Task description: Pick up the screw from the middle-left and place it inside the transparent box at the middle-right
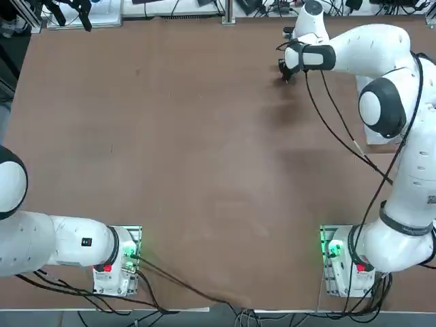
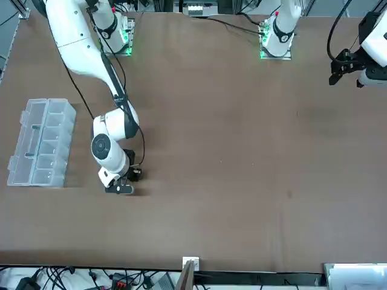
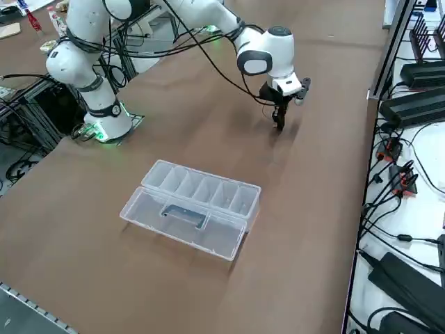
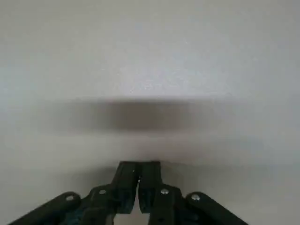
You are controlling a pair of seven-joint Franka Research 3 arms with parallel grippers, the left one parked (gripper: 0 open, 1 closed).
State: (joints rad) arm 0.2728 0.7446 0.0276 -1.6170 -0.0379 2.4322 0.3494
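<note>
My right gripper (image 1: 285, 75) is low over the far side of the table, its fingertips at or just above the brown surface (image 3: 279, 125) (image 2: 121, 188). In the wrist view the two black fingers (image 4: 126, 180) are nearly shut, with something small held between them (image 4: 138, 171). I cannot make out the screw clearly in any view. The transparent box (image 3: 191, 205) lies flat on the table with its lid open and is apart from the gripper, toward the robot's right (image 2: 42, 142). In the top view my right arm hides most of it.
The brown table (image 1: 204, 170) runs wide to the left of the gripper. Cables and black equipment (image 3: 410, 97) lie beyond the far table edge, close to the gripper. The arm bases (image 1: 340, 262) stand at the near edge.
</note>
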